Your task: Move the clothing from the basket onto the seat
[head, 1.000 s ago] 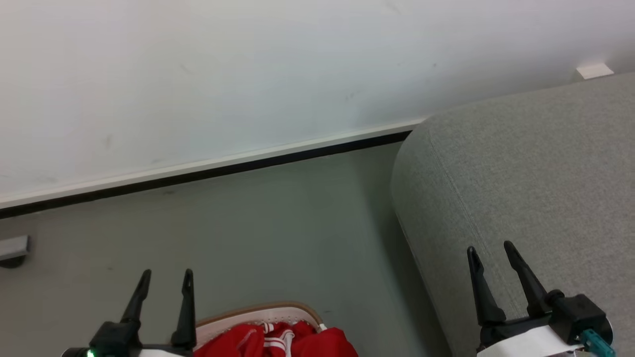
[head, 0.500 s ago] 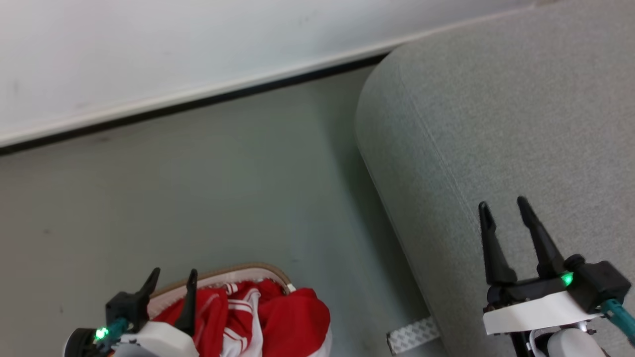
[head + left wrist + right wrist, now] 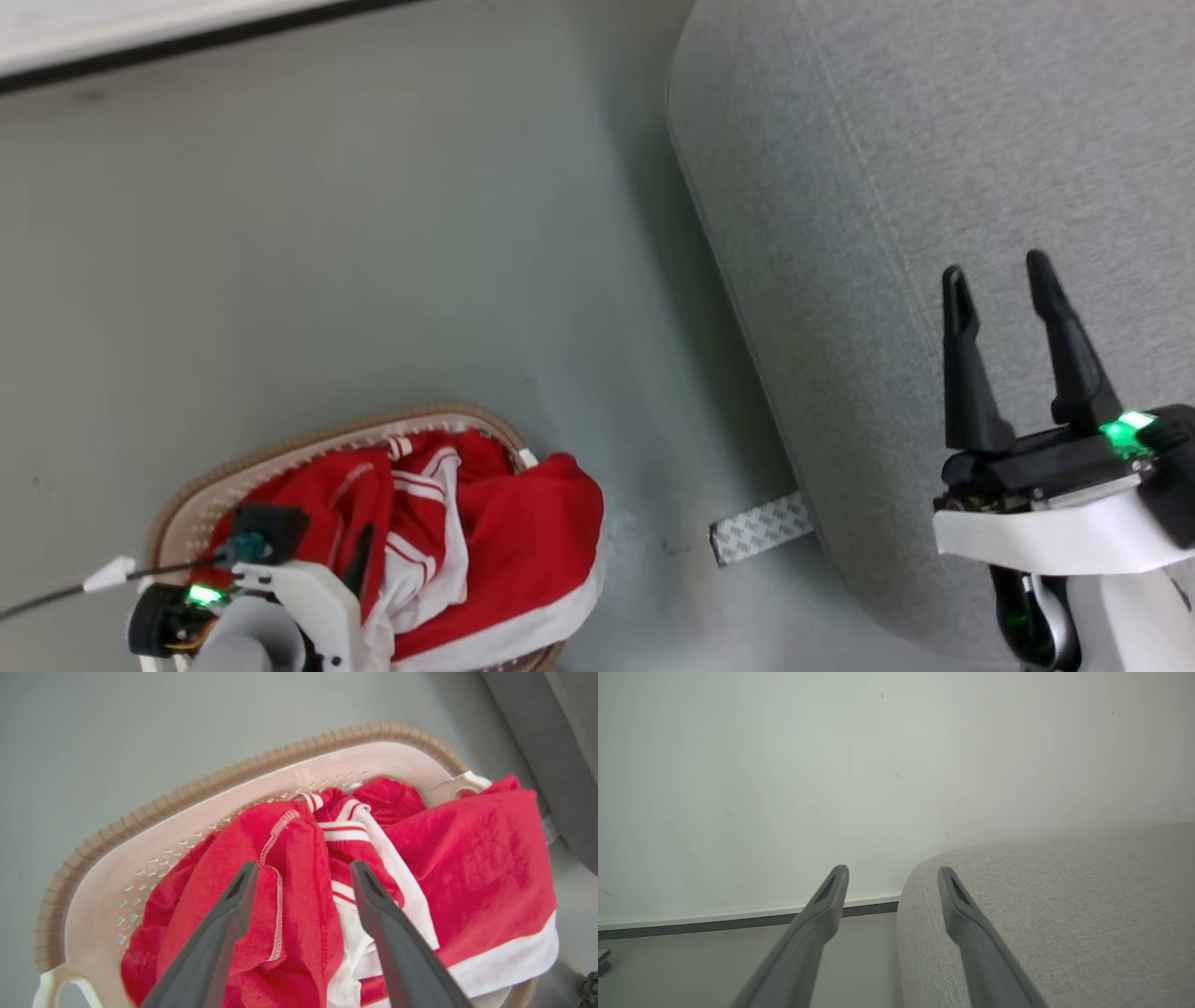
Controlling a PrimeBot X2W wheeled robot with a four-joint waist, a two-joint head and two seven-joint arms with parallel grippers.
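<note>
**Left wrist view:** The left gripper [image 3: 303,867] hangs over the basket [image 3: 280,777], its two dark fingers spread wide with nothing between them. Beneath the tips lies the clothing [image 3: 467,858], a heap of red fabric with white panels and red-white striped trim. It fills most of the basket, and one fold spills over the rim on the right. Whether the fingertips touch the cloth cannot be told from here.

**Head view:** The basket sits on the grey floor [image 3: 373,233] at the lower left, and the left arm's pale wrist comes down over its near side. The clothing is all in or draped on the basket, and none of it lies on the seat [image 3: 934,140]. The seat is a big light-grey sofa taking up the right side, well apart from the basket across bare floor. A short patterned strip [image 3: 761,527] lies on the floor against the seat's base. The right gripper [image 3: 994,266] stands over the seat's cushion with its fingers parted, gripping nothing. A green light glows on its body.

**Right wrist view:** The right gripper's fingers stand wide apart and empty. The seat's rounded edge shows between and beyond them. Behind it are a pale wall [image 3: 784,765] and a dark skirting line [image 3: 738,926].
</note>
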